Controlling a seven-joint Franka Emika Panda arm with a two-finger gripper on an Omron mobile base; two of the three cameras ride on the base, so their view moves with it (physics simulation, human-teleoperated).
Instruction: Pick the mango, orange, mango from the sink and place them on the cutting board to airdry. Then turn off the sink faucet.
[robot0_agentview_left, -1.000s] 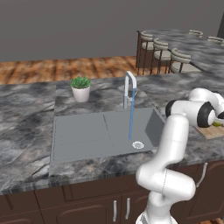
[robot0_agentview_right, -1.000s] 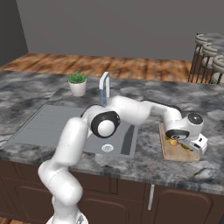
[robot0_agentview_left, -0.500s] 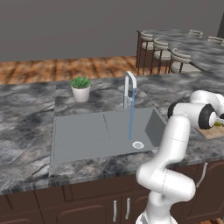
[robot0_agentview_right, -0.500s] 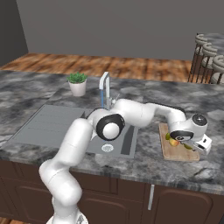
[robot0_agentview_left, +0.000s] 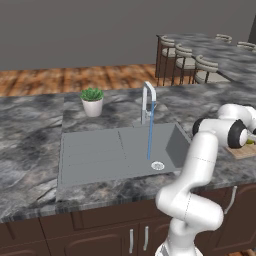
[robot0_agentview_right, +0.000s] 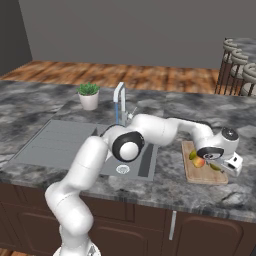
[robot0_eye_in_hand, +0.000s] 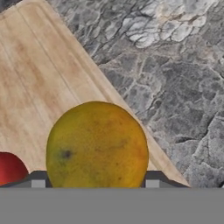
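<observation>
Light was even and soft across all views, with faint shadows and no glare. The base views rendered slightly blurred; the hand view looked sharp, its mango (robot0_eye_in_hand: 97, 146) and counter (robot0_eye_in_hand: 175, 83) texture clear.

Glossy white rounded arm segments, dark round joint caps, boxy white hand

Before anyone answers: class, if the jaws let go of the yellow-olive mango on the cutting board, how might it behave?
The mango looks rounded and smooth, so it would probably roll or rock. The cutting board looks flat, without a raised rim, so likely nothing stops it. It appears firm, not floppy.
</observation>
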